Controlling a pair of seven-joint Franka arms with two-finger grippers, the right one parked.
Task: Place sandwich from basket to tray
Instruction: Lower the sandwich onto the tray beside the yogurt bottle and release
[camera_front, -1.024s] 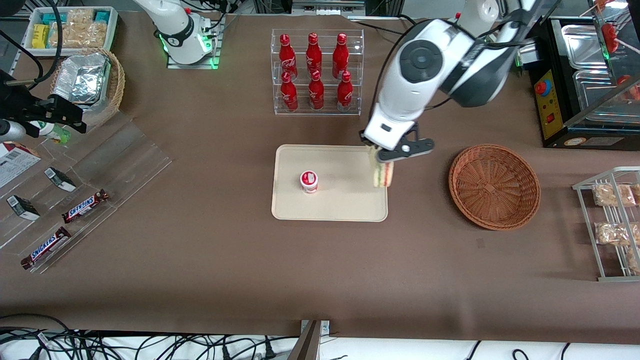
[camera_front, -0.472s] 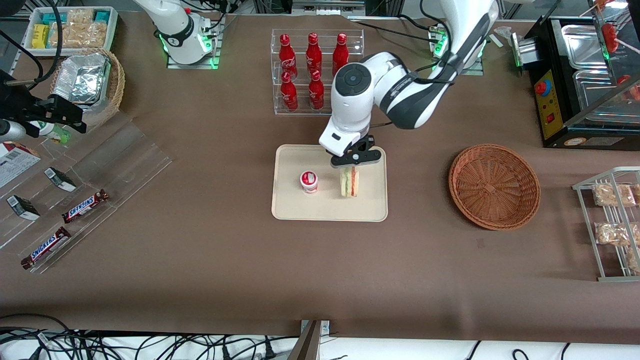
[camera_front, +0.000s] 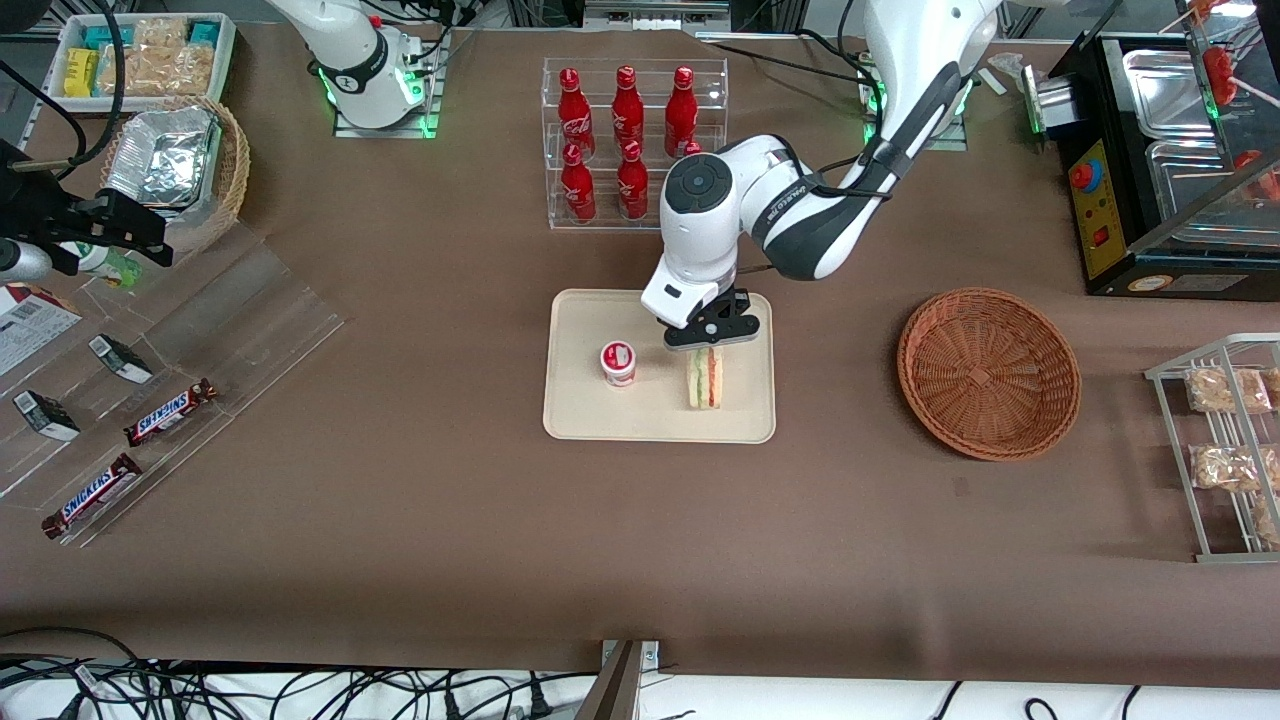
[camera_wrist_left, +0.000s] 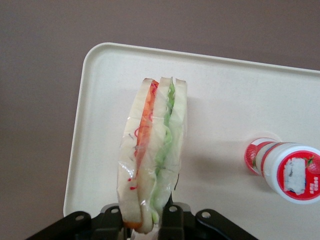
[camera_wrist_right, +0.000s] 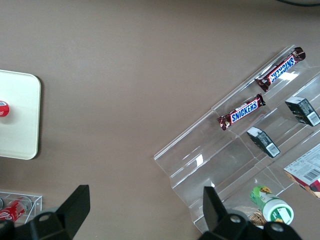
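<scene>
My left gripper is shut on the sandwich, a wrapped wedge of white bread with green and pink-red layers. The sandwich hangs upright, low over the cream tray, at the end of the tray nearer the basket. I cannot tell whether it touches the tray floor. In the left wrist view the gripper pinches the sandwich at its narrow end, with the tray beneath it. The reddish-brown wicker basket sits empty beside the tray, toward the working arm's end.
A small white cup with a red lid stands on the tray beside the sandwich. An acrylic rack of red bottles stands farther from the front camera than the tray. A wire snack rack is at the working arm's end.
The gripper carried the sandwich from the tray's basket-side rim inward over the tray, then lowered it and shifted a little toward the front camera. The arm has dropped lower.
</scene>
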